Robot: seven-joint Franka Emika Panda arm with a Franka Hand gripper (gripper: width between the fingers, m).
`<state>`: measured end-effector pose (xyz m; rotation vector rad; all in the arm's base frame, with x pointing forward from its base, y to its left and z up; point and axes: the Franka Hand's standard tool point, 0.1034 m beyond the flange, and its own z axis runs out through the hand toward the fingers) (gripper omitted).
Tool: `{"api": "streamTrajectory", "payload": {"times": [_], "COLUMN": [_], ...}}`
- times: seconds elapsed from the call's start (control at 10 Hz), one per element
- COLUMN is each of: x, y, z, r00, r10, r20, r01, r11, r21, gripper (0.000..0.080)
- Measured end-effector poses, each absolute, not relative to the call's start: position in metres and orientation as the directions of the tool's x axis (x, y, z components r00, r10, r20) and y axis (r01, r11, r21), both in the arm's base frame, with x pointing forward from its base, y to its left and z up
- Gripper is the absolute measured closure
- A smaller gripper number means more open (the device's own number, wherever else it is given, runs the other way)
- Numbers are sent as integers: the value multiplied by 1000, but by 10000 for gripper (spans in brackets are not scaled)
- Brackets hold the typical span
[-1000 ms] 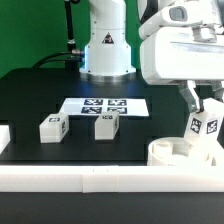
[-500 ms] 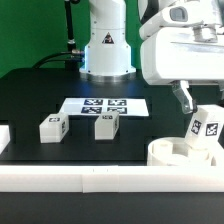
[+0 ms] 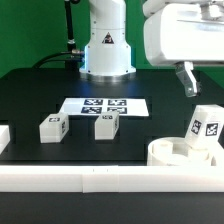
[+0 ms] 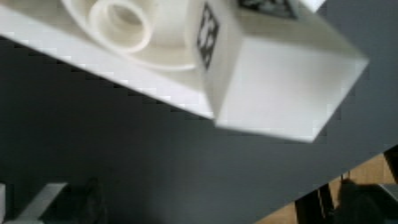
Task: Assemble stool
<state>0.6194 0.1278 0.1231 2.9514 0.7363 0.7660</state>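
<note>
The white round seat [image 3: 172,152] lies at the exterior view's right, against the front rail. One tagged leg [image 3: 203,128] stands tilted in it. Two more tagged legs [image 3: 52,128] [image 3: 107,124] lie loose on the black table. My gripper [image 3: 203,80] hangs above the standing leg, apart from it, open and empty. One finger [image 3: 186,79] shows. In the wrist view the seat [image 4: 128,28] with a round socket and the leg [image 4: 285,85] lie below my gripper [image 4: 205,205]. Its dark fingertips [image 4: 45,200] stand wide apart with nothing between them.
The marker board [image 3: 105,106] lies flat behind the loose legs. A long white rail [image 3: 90,180] runs along the table's front edge. The arm's white base [image 3: 106,45] stands at the back.
My gripper has risen straight up off the standing leg. The leg stays in the seat. The two loose legs have not moved.
</note>
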Motion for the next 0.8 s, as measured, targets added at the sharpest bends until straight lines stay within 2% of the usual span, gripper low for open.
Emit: {"api": "streamTrajectory", "payload": {"times": [0.3, 0.4, 0.5, 0.7, 0.8], "x": [616, 618, 614, 606, 607], "y": [133, 129, 128, 142, 147], "z": [118, 118, 113, 109, 108], "r00": [796, 796, 813, 870, 875], "r10": [448, 451, 462, 474, 480], "r20": [406, 404, 356, 136, 63], "r01": [451, 452, 464, 477, 481], "r11": [-887, -886, -882, -879, -877], "r21": [96, 99, 83, 11, -4], "gripper": [150, 150, 150, 150, 150]}}
